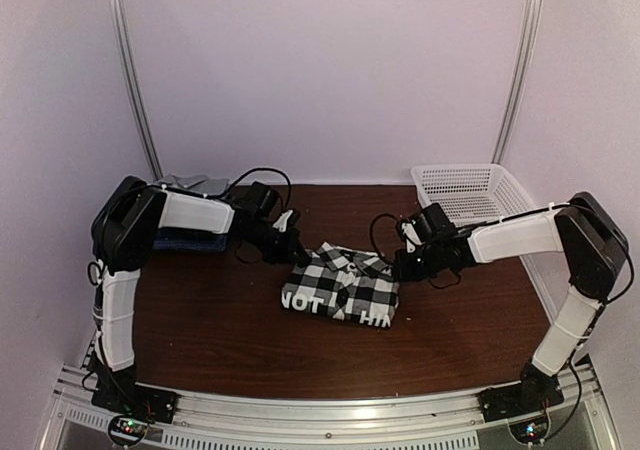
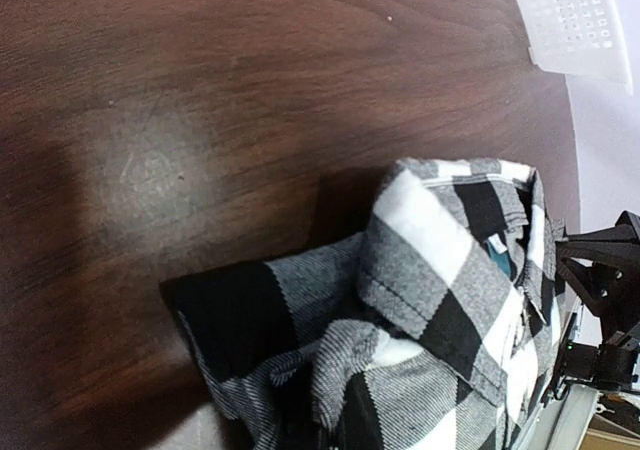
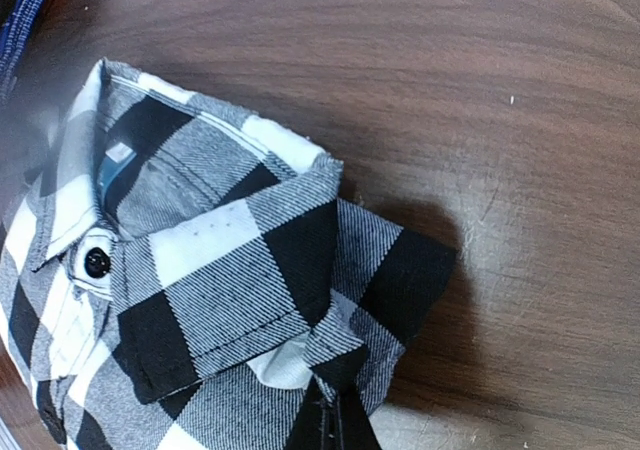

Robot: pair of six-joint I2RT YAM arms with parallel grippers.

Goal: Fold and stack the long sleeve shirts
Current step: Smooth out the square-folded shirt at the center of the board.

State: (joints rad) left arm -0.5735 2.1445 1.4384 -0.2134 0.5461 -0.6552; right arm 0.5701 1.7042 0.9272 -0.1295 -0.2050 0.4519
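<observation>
Behind and outside the left gripper point(image 1: 290, 242), at the far left of the table point(image 1: 220, 320), a grey shirt point(image 1: 190, 182) and a dark blue shirt point(image 1: 190, 241) lie close together, partly hidden under the arm. How they are stacked, and how neatly they are folded, cannot be told.

The left gripper is closed. In its wrist view the checked cloth bunches up right at the bottom edge, where its fingers would be, so it seems to pinch the far left corner of the plaid shirt point(image 1: 345, 288).

That shirt lies between the two grippers in the middle of the table, already a compact rectangle with its collar on the far side. The folding looks nearly finished. By my reading, what comes next is smoothing it and squaring it up.

Large white letters run along the shirt's near edge: "NOT" at the left and "HIN" at the right, with the middle unreadable. A teal neck label point(image 3: 110, 165) shows inside the collar, above a black button point(image 3: 97, 262), but its print is too small to read.

The right gripper point(image 1: 403, 262) is also closed, its dark tips nipping the shirt's far right corner. Behind it stands a white basket point(image 1: 465, 167) with nothing visible inside.
</observation>
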